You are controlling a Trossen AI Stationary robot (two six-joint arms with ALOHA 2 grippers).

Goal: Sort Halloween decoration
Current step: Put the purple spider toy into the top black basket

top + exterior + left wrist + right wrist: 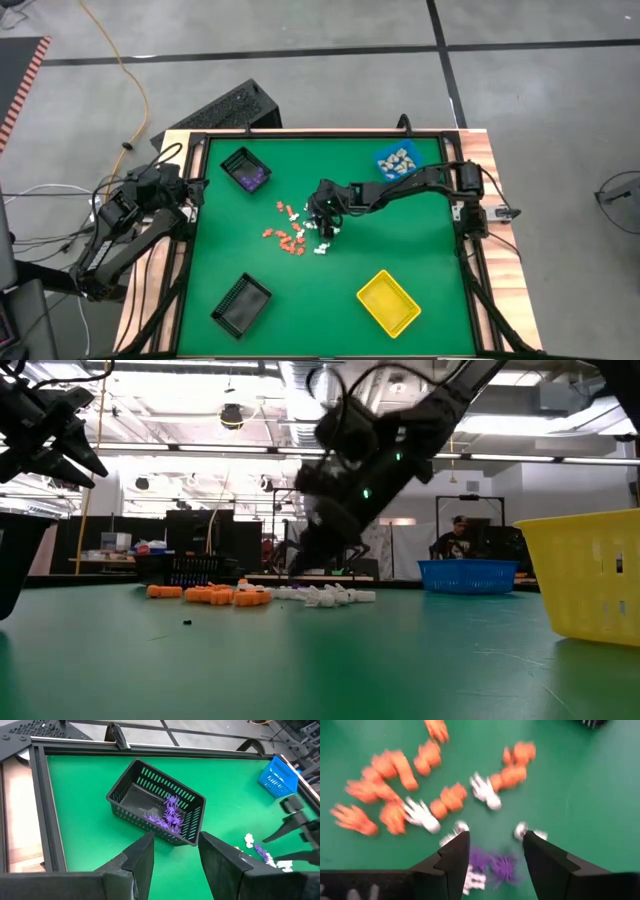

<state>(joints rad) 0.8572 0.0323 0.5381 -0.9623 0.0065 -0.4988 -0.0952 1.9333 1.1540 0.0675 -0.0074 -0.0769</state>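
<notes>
At the left edge of the high view, the left claw (190,195) waits by the desk (420,250) rim, fingers apart and holding nothing, just beside the upper black bin (246,169), where purple pieces (169,815) lie. Centre frame, the Halloween decoration (290,235), a loose scatter of orange and white figures, lies on the green. Just right of it, the right claw (322,222) hangs low with its fingers apart around purple spiders (495,865), gripping nothing. The blue bin (398,161) sits upper right, the yellow bin (389,303) lower right.
</notes>
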